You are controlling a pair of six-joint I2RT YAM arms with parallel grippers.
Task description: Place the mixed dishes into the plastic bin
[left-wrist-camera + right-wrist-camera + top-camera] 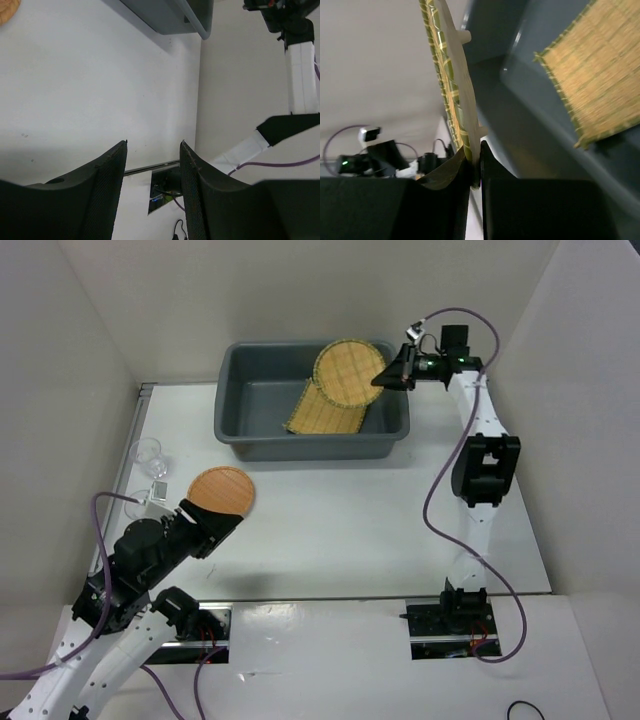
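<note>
At the far edge of the desk (380, 530) sits the plastic bin (300, 448), the bamboo-slat tray (325, 415) leaning inside. Above its right end the right gripper (386, 378) pinches the woven plate (348, 372) by its rim. Near the left edge lies the orange-brown plate (222, 490), the left gripper (153, 143) half-open and empty beside it, a clear cup (148, 453) behind.

White table (350, 530), grey bin (310, 447) at back, orange-brown plate (221, 490) and clear cup (148, 453) left

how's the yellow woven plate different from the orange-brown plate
The yellow woven plate is pinched by its rim in the right hand, tilted over the plastic bin; the orange-brown plate lies flat on the table, unheld. One is yellow, the other orange-brown. Both are round.
</note>
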